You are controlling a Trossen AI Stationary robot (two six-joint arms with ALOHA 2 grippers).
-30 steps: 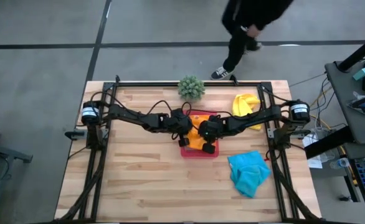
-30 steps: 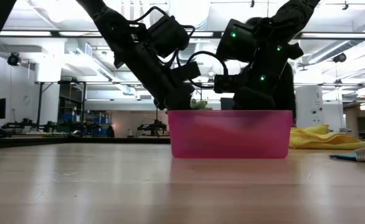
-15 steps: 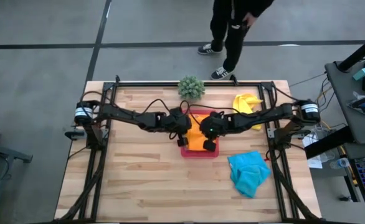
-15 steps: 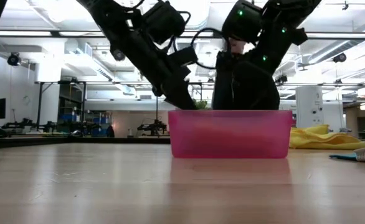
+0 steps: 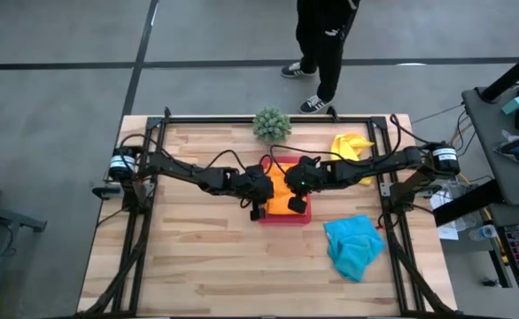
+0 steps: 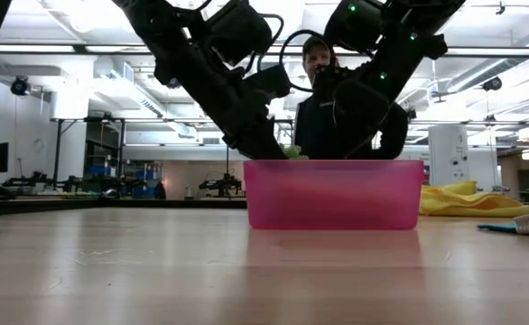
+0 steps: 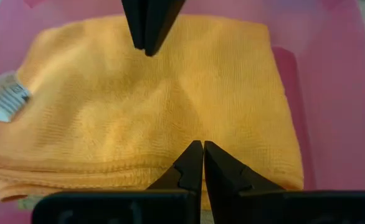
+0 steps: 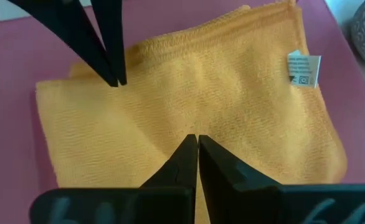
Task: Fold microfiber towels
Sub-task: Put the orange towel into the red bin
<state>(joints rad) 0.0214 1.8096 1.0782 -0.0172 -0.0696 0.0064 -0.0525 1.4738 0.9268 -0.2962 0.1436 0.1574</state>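
Over the folded orange towel (image 7: pixel 157 118) in the pink tray (image 7: pixel 332 112), both grippers' jaws pressed together.

A tray (image 5: pixel 305 217) sits near the middle of the table (image 5: pixel 197 257), a little toward twelve o'clock. A folded towel (image 5: pixel 280 197) lies in the tray. The left gripper (image 5: pixel 261 197) reaches over the tray from nine o'clock, the right gripper (image 5: pixel 297 200) from three o'clock; both are over the folded towel. A potted plant (image 5: pixel 272 124) stands at twelve o'clock of the tray, by the table's far edge. A bunched towel (image 5: pixel 352 149) lies at two o'clock of the tray. Another towel (image 5: pixel 354 245) lies at four o'clock. A person (image 5: pixel 323 44) stands on the floor beyond the table's twelve o'clock edge.
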